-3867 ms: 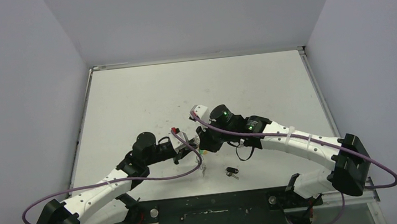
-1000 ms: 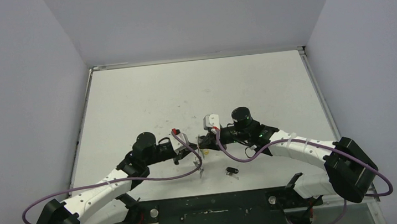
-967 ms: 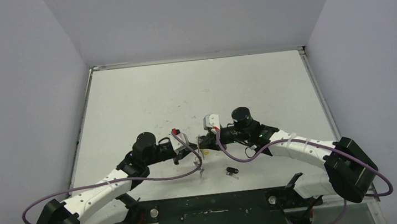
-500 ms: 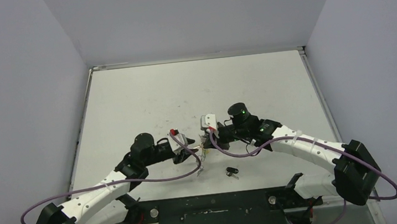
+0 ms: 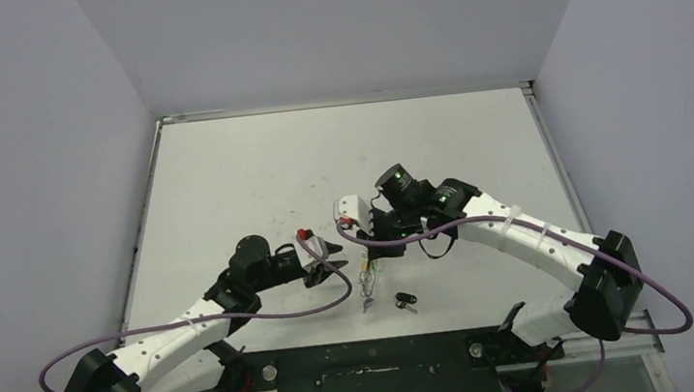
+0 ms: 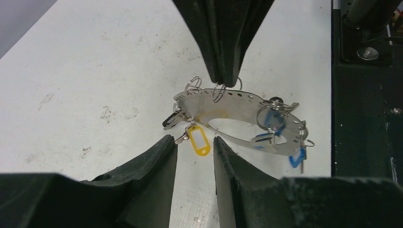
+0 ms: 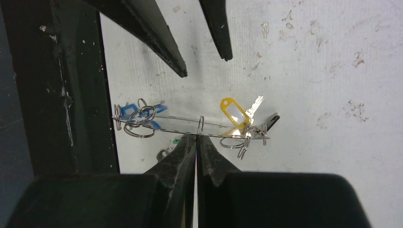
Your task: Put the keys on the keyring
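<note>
**Keyring (image 6: pixel 237 97) pinched by right claw (image 6: pixel 222 80); left claw (image 7: pixel 204 64) open and empty**

Handling. The keyring is a thin silvery metal band bent into a wide loop and pierced with small holes. It looks light and springy. Smooth metal this thin is judged slippery and likely to swivel in a narrow pinch. Small split rings (image 6: pixel 192 84) hang through the holes and carry the keys. A yellow-tagged key (image 6: pixel 199 144) and a black-headed key (image 6: pixel 171 119) sit at one end, and blue-tagged keys (image 6: pixel 268 118) at the other. These dangle freely and are expected to swing with any movement of the loop. The soundest hold is a bare stretch of the band's edge between the hanging rings, never a tag or a key.

Position. The loop hangs under the right claw, over the near middle of the worktop (image 5: pixel 252 167), between the two claws. Whether its lowest point touches the surface cannot be told. A loose black key (image 5: pixel 405 300) lies on the worktop just beside the loop and apart from it, and appears not yet threaded.

Claws. The right claw is almost closed, its tips nipping the upper edge of the band near the middle, next to a split ring. The left claw is partly open with a moderate gap and holds nothing. Its tips point toward the yellow-tag end of the loop. The right wrist view shows bare worktop between those tips and the band, so there is no contact.
</note>
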